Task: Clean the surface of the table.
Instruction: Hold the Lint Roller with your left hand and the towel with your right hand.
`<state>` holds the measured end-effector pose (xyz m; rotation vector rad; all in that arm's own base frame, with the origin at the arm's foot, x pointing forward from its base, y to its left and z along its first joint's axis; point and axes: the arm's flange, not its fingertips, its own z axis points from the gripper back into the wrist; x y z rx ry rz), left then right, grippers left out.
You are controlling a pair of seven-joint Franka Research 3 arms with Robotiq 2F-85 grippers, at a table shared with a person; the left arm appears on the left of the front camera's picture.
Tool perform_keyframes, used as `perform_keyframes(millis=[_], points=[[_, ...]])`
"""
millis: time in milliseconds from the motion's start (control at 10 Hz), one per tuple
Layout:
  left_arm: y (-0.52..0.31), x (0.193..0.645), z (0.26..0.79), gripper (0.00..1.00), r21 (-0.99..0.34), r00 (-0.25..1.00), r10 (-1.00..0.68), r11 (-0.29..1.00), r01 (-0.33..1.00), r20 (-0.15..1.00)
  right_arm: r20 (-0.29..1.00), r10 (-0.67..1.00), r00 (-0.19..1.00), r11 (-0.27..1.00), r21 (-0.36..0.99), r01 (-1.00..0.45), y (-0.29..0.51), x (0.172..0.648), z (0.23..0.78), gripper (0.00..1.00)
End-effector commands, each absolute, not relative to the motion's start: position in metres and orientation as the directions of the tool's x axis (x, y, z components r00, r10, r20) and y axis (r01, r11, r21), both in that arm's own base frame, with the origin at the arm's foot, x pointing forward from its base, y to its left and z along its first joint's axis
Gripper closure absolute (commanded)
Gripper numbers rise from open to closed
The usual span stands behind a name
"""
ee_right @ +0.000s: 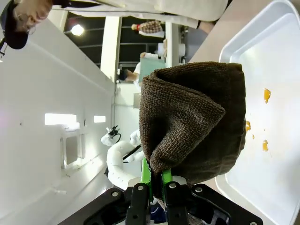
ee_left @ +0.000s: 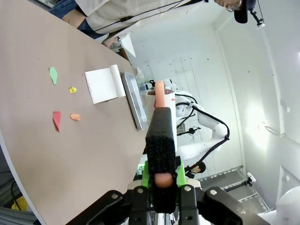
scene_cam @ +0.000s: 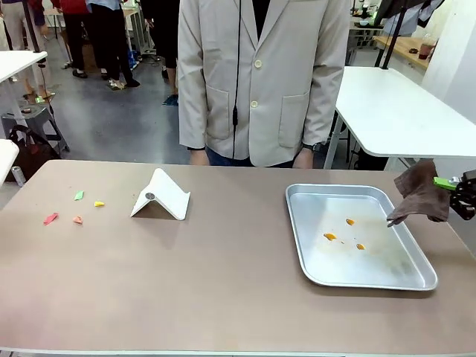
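The taupe table [scene_cam: 223,297] stretches wide between me and a person in a pale coat [scene_cam: 260,74] standing at its twelve o'clock edge, both hands down by the rim. Out at three o'clock the right fingers [scene_cam: 445,183] are clamped on a brown cloth [scene_cam: 420,195], which hangs bunched just past the right rim of the silver tray [scene_cam: 372,284]; from the right wrist view the right fingers [ee_right: 157,180] pinch the cloth's lower fold tight between the green pads. The tray lies flat on the table's three o'clock half with three small orange bits [scene_cam: 329,236] inside it. Near the middle, toward eleven o'clock, a white folded stand [scene_cam: 161,195] sits like a little tent. At nine o'clock four paper scraps are strewn close together: a green scrap [scene_cam: 79,195], a yellow scrap [scene_cam: 99,204], a red scrap [scene_cam: 50,219] and an orange scrap [scene_cam: 77,220]. The left fingers [ee_left: 162,179] are closed on a black brush-like tool [ee_left: 160,136], held above the table's edge, well apart from the scraps
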<state>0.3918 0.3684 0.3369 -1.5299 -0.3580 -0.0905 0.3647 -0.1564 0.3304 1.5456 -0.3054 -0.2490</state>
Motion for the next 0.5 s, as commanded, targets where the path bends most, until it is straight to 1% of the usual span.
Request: perform_keyframes(millis=[0, 400], points=[[0.3686, 0.3906, 0.3390, 1.00, -0.958, 0.943, 0.169, 0.055, 0.281, 0.286, 0.041, -0.332, 0.942, 0.004, 0.999, -0.042, -0.1552, 0.3633, 0.3339, 1.00], [0.3686, 0.3906, 0.3390, 1.00, -0.958, 0.943, 0.169, 0.055, 0.281, 0.286, 0.041, -0.332, 0.942, 0.004, 0.999, -0.042, -0.1552, 0.3633, 0.3339, 1.00]])
